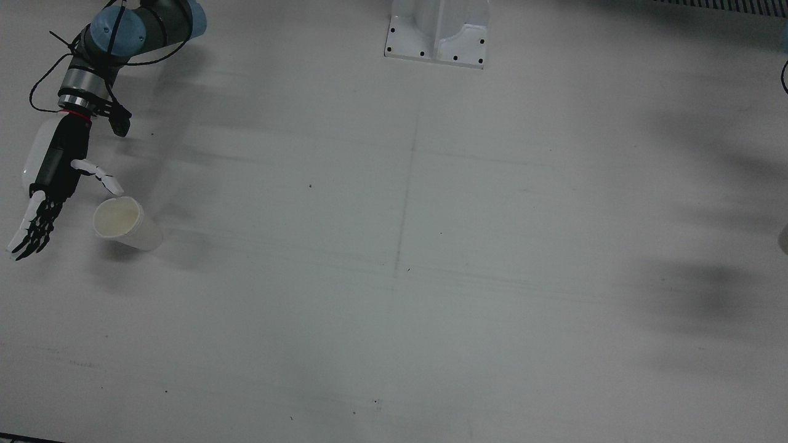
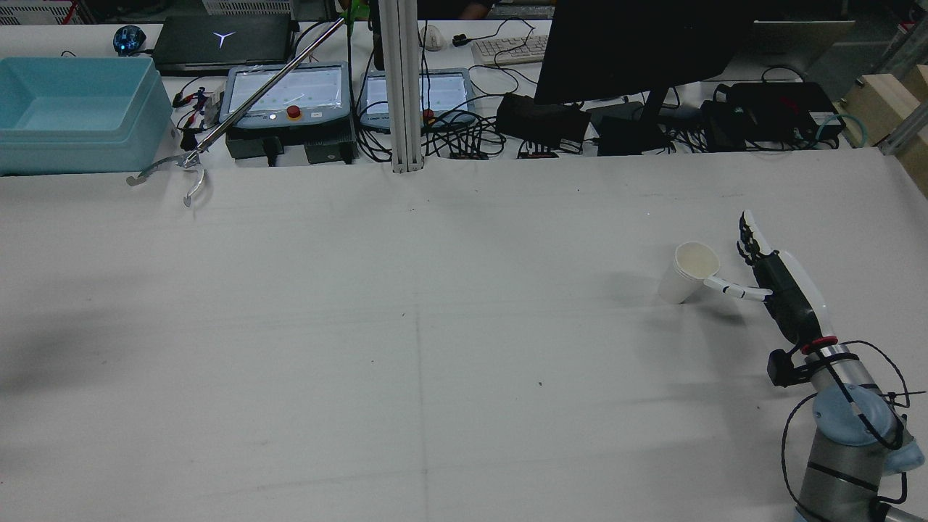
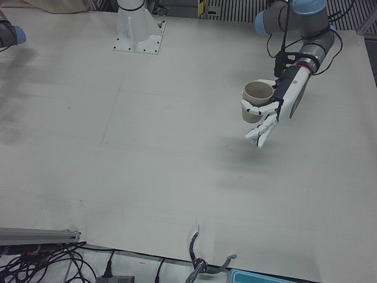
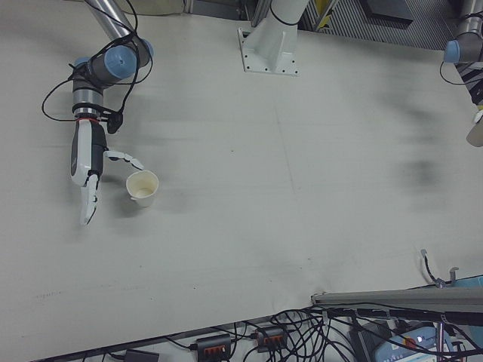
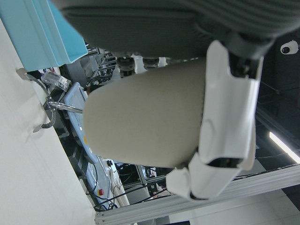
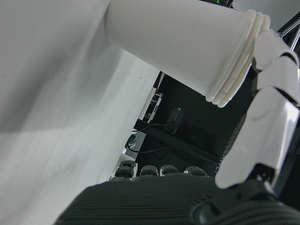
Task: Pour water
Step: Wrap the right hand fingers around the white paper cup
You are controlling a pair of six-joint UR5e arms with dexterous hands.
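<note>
1. Right hand (image 1: 52, 178): open flat above the table (image 1: 394, 277), fingers stretched straight and holding nothing. The thumb juts sideways to the rim of the table cup (image 1: 126, 223); whether it touches cannot be told.
2. Table cup: white, standing on the table just beside the right hand, mouth open. Its inside looks pale, and no water can be made out.
3. Left hand (image 3: 284, 100): closed around the held cup (image 3: 258, 93), carried clear of the table with the thumb across its wall. Its contents are unclear.
</note>
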